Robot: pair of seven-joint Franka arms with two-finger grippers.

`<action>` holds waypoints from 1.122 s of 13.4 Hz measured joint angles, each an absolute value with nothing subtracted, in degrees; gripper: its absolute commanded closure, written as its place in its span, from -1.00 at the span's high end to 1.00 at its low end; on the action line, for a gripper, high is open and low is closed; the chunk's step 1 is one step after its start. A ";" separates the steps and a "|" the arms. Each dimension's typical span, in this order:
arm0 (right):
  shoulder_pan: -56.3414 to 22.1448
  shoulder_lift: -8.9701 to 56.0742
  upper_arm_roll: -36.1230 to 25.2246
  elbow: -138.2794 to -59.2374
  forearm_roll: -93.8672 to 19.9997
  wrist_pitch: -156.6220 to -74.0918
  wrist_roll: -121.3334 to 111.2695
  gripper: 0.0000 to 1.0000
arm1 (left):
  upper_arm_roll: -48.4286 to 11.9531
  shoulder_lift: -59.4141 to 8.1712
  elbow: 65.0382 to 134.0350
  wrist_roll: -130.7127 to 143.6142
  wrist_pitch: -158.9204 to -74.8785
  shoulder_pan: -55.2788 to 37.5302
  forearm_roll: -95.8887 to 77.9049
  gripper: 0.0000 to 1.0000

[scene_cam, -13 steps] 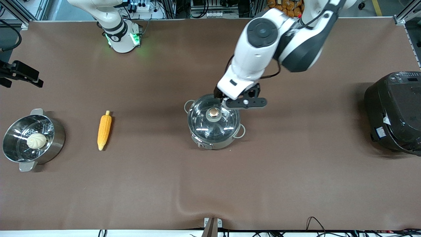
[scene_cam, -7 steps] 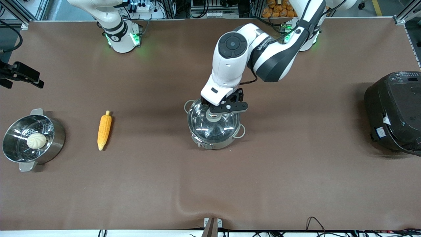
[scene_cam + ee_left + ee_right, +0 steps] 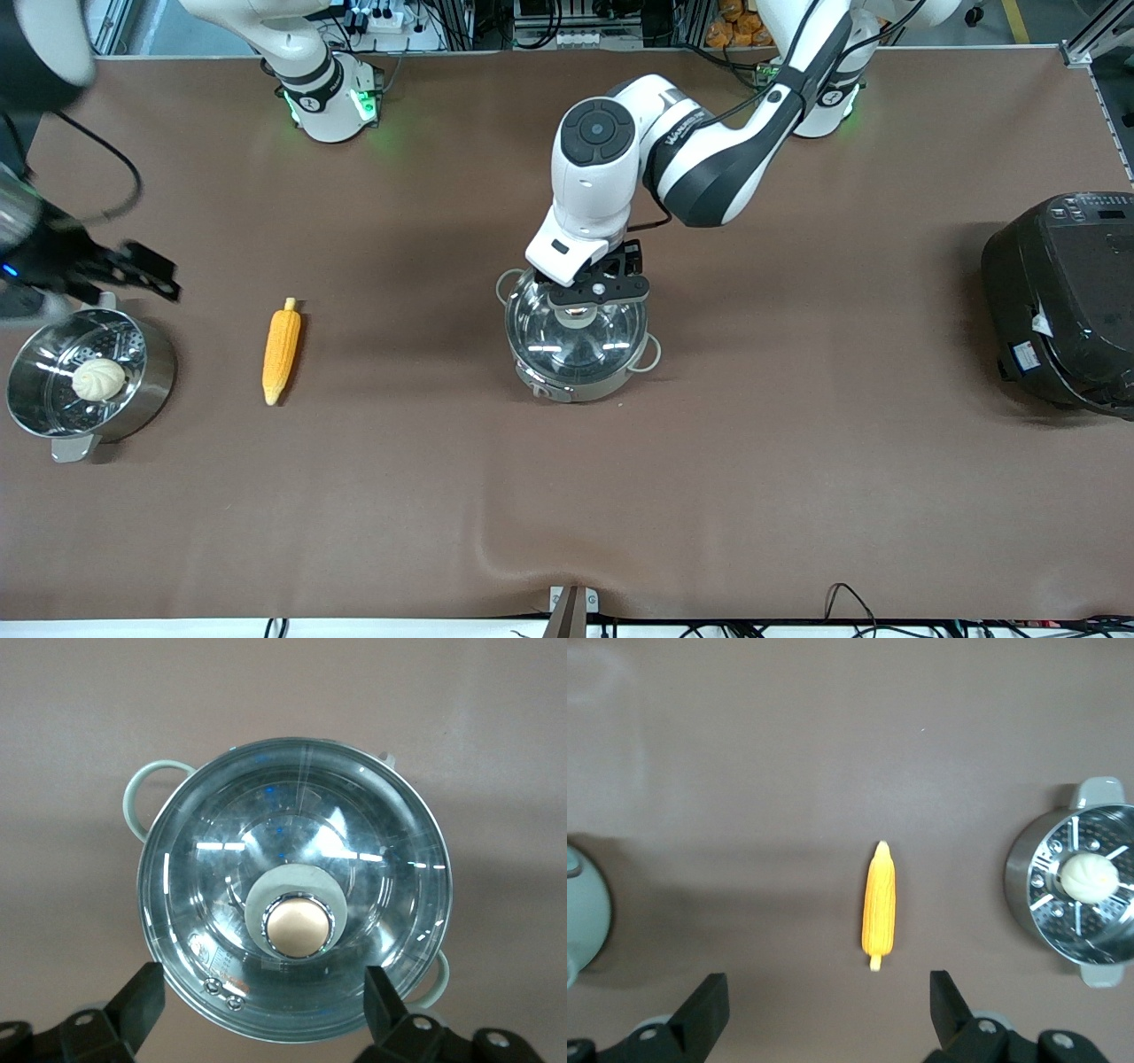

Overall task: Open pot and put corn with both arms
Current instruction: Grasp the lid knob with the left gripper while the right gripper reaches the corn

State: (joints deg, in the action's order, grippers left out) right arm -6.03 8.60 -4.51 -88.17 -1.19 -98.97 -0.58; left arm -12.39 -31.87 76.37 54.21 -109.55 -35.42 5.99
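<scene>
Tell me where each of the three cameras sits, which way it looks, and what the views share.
Front view: high across the table, facing the bases; shows both white arms, the left gripper over the round steel pot, the right gripper above the perforated steel steamer pot.
Left wrist view: looks down on the clear glass lid and copper-coloured knob; own open fingers show.
Right wrist view: looks down on the yellow-orange corn cob; own open fingers show.
Shared: front and right wrist views both show corn and steamer.

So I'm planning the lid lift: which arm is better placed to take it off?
Left. The left gripper hangs open right over the lid's knob on the pot, while the right gripper is up near the steamer pot.
</scene>
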 measured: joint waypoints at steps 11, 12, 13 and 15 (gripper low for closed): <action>-3.25 10.52 -5.39 -123.38 -1.19 -131.83 -2.39 1.00 | -12.02 -36.84 76.29 54.23 -115.52 -35.49 7.95 0.71; -3.25 11.58 -5.41 -124.39 -1.19 -133.05 -2.45 1.00 | -12.02 -36.86 76.28 54.23 -115.52 -35.56 7.97 0.65; -3.25 12.79 -5.39 -125.28 -1.19 -135.80 -2.56 1.00 | -12.03 -36.98 76.29 54.24 -115.52 -35.72 7.98 0.64; -3.26 15.25 -5.31 -127.86 -1.19 -144.02 -2.77 1.00 | -12.03 -37.49 76.31 54.30 -115.52 -36.15 7.99 0.52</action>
